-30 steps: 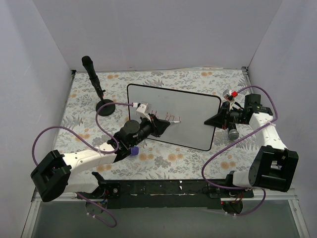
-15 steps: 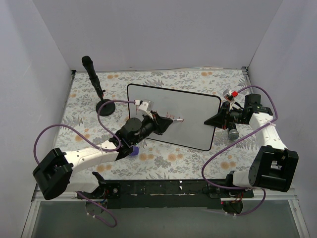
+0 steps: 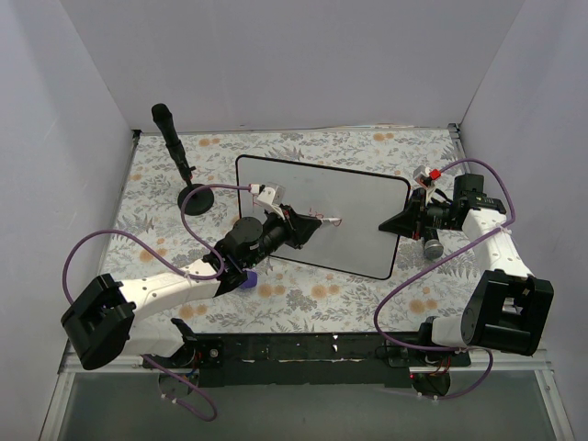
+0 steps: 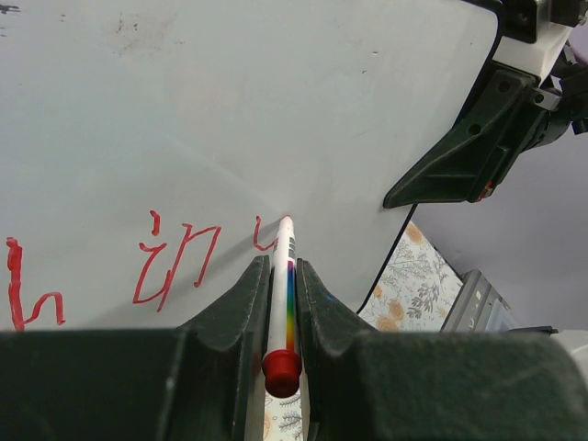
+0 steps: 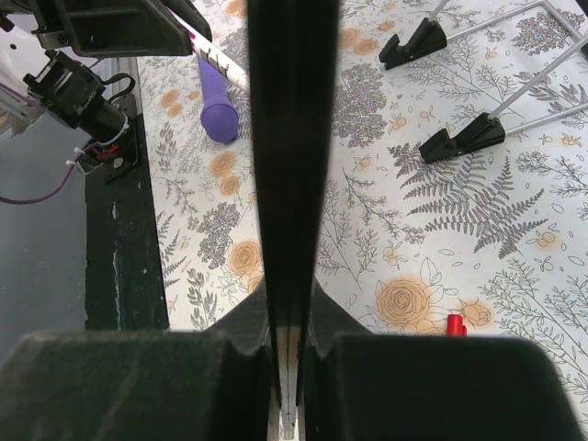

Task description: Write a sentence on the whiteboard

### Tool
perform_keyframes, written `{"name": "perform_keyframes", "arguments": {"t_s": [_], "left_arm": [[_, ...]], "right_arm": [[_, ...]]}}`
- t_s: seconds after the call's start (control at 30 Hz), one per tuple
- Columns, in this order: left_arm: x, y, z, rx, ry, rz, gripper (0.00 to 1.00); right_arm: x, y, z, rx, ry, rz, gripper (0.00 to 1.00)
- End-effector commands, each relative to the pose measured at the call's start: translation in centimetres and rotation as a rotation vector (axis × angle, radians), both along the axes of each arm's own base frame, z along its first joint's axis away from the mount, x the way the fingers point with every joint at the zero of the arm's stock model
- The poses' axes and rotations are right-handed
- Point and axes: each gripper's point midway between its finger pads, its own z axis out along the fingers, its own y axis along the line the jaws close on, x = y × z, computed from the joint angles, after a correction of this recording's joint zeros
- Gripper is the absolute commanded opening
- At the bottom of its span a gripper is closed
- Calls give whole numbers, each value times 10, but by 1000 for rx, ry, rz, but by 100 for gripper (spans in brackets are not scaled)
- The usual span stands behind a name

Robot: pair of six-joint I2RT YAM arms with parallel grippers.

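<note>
Whiteboard (image 3: 322, 216): large glossy white panel with a thin black frame. It sits mid-surface in the top view, its long sides running from 9 to 3 o'clock. The right wrist view shows its frame edge-on as a dark vertical bar (image 5: 294, 138).

Sentence (image 4: 175, 262): red handwritten marker strokes along the lower part of the board face in the left wrist view. An "h" sits at the frame's left edge, "in" is legible beside it, and a short hooked stroke lies at the pen tip. From above the lettering is only faint red marks (image 3: 317, 213).

Marker pen (image 4: 283, 294): white barrel with a rainbow stripe and a red rear end. Its tip rests against the board at the hooked stroke.

Left claw (image 4: 280, 271): pinched narrow on the marker pen barrel. It reaches over the board's lower edge from 7 o'clock (image 3: 308, 230).

Right claw (image 5: 292, 294): clamped tight on the whiteboard frame, at the board's 3 o'clock edge (image 3: 390, 223).

Board feet (image 5: 413, 41): two small black feet on thin wire struts, resting on the surface.

Purple cylinder (image 3: 248, 278): lies on the surface at 7 o'clock of the board, beside the left arm.

Red piece (image 5: 455, 323): small, lying on the surface near the right claw.

Black stand (image 3: 175, 152): tilted stick on a round base, at 10 o'clock of the board and apart from it.

Surface (image 3: 349, 294): cloth printed with floral and fern motifs.
</note>
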Motion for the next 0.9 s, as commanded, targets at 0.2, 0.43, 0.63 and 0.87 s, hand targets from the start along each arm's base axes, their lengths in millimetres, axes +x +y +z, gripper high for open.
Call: {"name": "perform_keyframes", "arguments": {"t_s": [0.2,0.43,0.63,0.87], "left_arm": [[-1,8,-17,43,44,22,0],[-8,10,-30,60,82,3,0],[-12,14,-41,83,112,0,0],[-14,22,-48,97,125,25,0]], "right_arm": [[1,0,0,-34,-50,5,1],[2,0,-1,-35,-49,3,1],[1,0,0,-34,-52,5,1],[2,0,0,-34,-50,4,1]]}}
